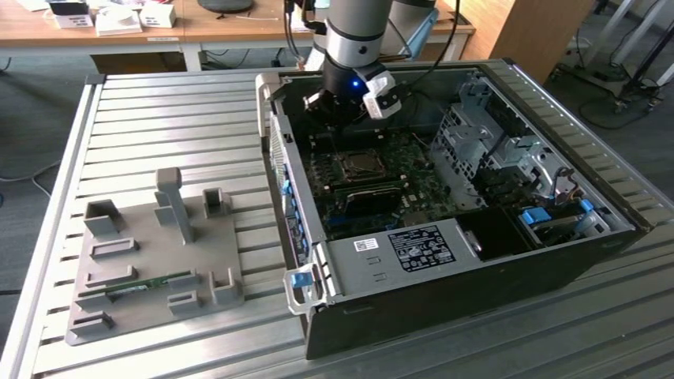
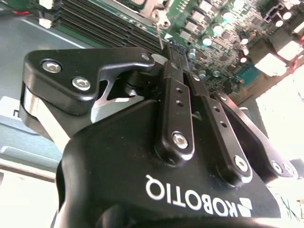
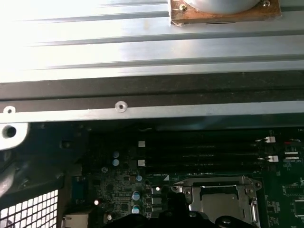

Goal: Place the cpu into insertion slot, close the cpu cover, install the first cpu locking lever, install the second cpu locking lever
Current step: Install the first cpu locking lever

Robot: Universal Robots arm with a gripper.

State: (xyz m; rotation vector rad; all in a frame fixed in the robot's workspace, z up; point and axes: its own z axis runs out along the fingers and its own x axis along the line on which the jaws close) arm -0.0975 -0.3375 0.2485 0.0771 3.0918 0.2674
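Inside the open computer case (image 1: 589,189), the green board carries the socket. The cpu cover (image 3: 214,182), a silvery frame, lies flat over the socket, and the pale cpu (image 3: 219,204) shows through its opening. In the exterior view the cpu (image 1: 361,163) sits mid-board. My gripper (image 1: 334,126) hangs over the board's far end, just beyond the socket. Its black fingers (image 2: 176,95) are shut together at the tips (image 2: 161,54). A thin metal locking lever (image 2: 158,33) stands right beside the fingertips; whether it touches them I cannot tell.
The case lies on a slatted metal table (image 1: 158,118). A grey fixture plate (image 1: 147,260) holding a green memory stick (image 1: 137,286) sits at the exterior view's left. Memory slots (image 3: 199,152) run beside the socket. A drive cage (image 1: 484,142) stands at the exterior view's right of the board.
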